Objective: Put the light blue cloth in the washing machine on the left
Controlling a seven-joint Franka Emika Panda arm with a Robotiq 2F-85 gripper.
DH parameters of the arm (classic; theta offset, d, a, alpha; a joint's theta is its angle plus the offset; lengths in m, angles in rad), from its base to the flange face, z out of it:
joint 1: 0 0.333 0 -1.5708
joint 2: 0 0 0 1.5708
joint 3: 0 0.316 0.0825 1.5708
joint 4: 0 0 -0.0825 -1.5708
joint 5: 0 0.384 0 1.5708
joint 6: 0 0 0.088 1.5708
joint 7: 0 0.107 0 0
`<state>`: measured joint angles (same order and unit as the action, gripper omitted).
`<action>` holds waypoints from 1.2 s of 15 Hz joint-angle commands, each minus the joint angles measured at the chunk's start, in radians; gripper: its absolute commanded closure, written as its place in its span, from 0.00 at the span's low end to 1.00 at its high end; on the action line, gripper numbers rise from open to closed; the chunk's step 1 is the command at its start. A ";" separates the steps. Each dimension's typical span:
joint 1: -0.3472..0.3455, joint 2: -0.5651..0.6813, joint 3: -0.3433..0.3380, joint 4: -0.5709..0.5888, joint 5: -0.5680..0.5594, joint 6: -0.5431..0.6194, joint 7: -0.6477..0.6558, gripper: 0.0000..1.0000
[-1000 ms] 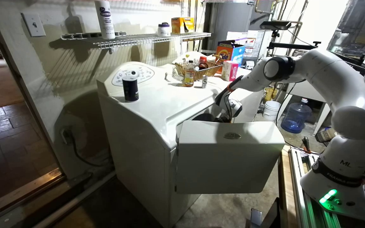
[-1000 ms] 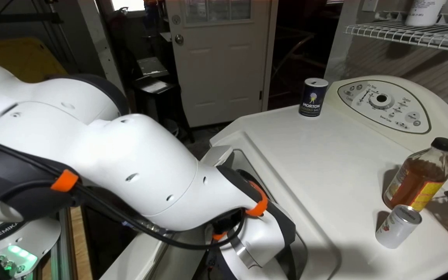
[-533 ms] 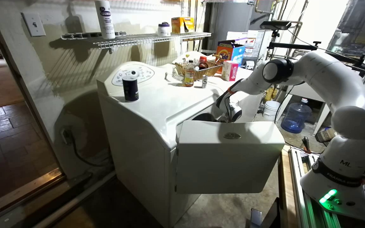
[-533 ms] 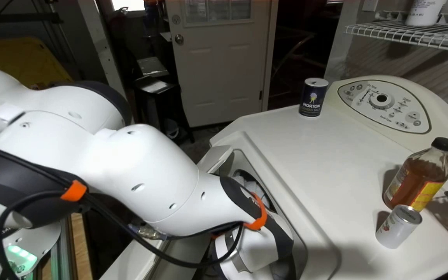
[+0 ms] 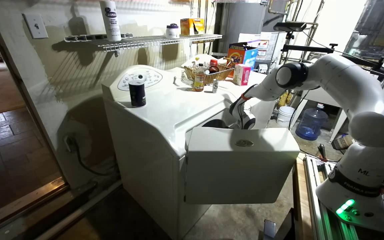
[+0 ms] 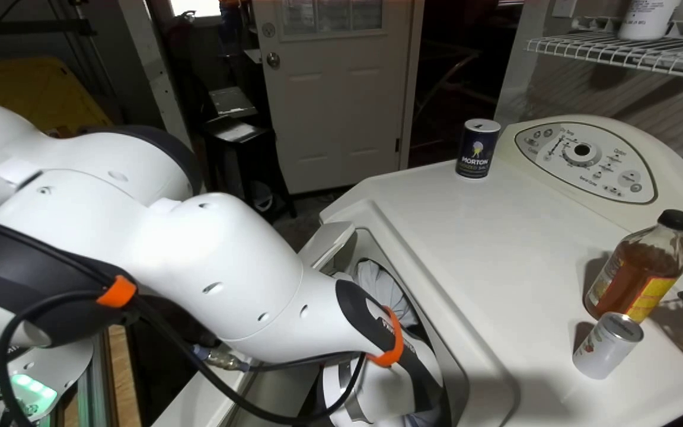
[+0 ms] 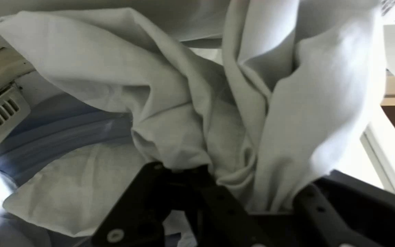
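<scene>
The light blue cloth [image 7: 197, 103], pale grey in this light, hangs in loose folds across the wrist view. My gripper [image 7: 252, 195] is shut on it, with fabric bunched between the dark fingers [image 7: 218, 206] and hiding their tips. Both exterior views show the white washing machine [image 5: 145, 156] with its front door [image 5: 242, 173] swung wide. My wrist reaches in at the opening behind that door, which hides the gripper. Pale fabric [image 6: 382, 287] shows inside the opening. Another pale piece [image 7: 77, 192] lies against the blue-grey drum wall [image 7: 74, 120]; whether it belongs to the held cloth I cannot tell.
On the machine top stand a dark salt canister [image 6: 478, 148], an amber bottle [image 6: 638, 273] and a small white can [image 6: 607, 346]. A wire basket [image 5: 212, 75] and detergent boxes [image 5: 242, 60] sit behind. The opening's rim [image 6: 430, 320] is close to my wrist.
In the exterior views my forearm and wrist have shifted slightly down, away from the near door end. Pale fabric in the opening, hidden a second ago, now shows.
</scene>
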<state>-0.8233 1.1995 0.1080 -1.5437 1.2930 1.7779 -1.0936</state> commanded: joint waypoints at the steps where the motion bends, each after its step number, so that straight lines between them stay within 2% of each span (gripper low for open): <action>1: 0.050 0.000 -0.058 0.009 0.047 -0.040 -0.007 0.85; 10: 0.050 0.000 -0.059 0.009 0.047 -0.041 -0.009 0.85; 11: 0.050 0.000 -0.059 0.009 0.047 -0.041 -0.009 0.96; 13: 0.070 -0.002 -0.061 0.004 0.082 -0.033 0.026 0.96; 18: 0.144 0.003 -0.061 -0.008 0.270 -0.008 0.034 0.96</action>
<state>-0.7306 1.2020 0.0621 -1.5436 1.4437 1.7732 -1.0689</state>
